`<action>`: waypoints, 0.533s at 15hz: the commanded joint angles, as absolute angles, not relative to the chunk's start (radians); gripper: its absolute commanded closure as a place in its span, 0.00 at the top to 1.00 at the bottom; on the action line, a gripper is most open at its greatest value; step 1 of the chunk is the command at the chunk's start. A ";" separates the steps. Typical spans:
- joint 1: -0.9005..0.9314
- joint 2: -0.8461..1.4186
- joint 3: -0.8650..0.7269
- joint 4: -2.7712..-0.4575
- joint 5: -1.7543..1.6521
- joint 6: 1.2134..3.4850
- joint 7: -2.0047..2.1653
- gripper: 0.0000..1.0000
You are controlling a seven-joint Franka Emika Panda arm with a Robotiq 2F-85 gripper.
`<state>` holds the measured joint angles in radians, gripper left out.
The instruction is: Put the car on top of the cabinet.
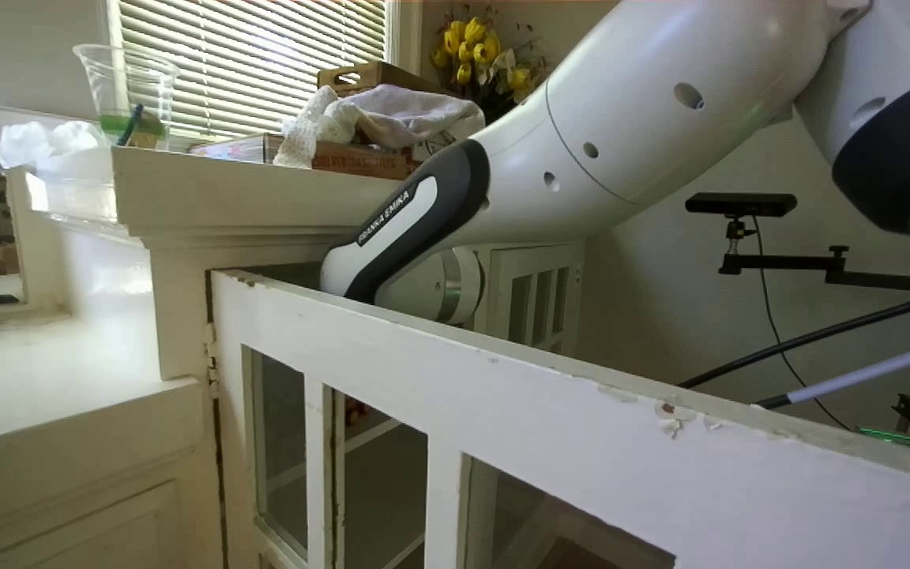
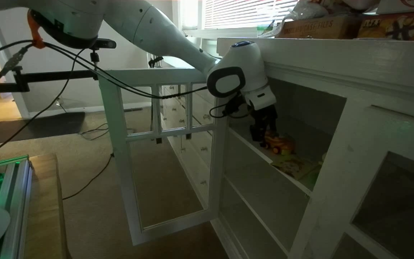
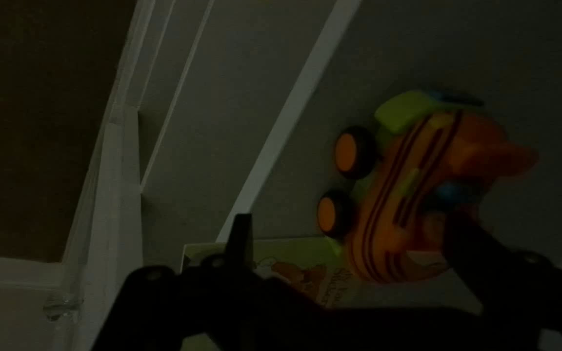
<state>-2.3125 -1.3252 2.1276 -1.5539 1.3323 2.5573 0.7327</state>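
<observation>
I have the gripper (image 3: 349, 226) spread wide, grasping nothing, presumably to straddle the toy car (image 3: 408, 195), which rests at left on the upper shelf (image 3: 300, 190) inside the cabinet (image 2: 322, 54), near the front.

You can see the orange toy car (image 3: 383, 209), dark-striped with green parts and black-and-orange wheels, upright on the upper shelf (image 3: 288, 117) inside the white wooden cabinet (image 2: 318, 59), whose glass-paned door (image 2: 169, 132) stands open beneath its broad overhanging top.
</observation>
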 commanded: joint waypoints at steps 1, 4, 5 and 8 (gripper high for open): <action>-2.364 -1.391 2.112 -1.453 1.384 2.546 0.730 1.00; -2.378 -1.411 2.111 -1.424 1.383 2.536 0.733 1.00; -2.382 -1.415 2.113 -1.415 1.386 2.534 0.730 1.00; -2.390 -1.431 2.111 -1.388 1.403 2.538 0.734 1.00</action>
<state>-2.3528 -1.3908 2.1291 -1.4776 1.3599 2.5581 0.7329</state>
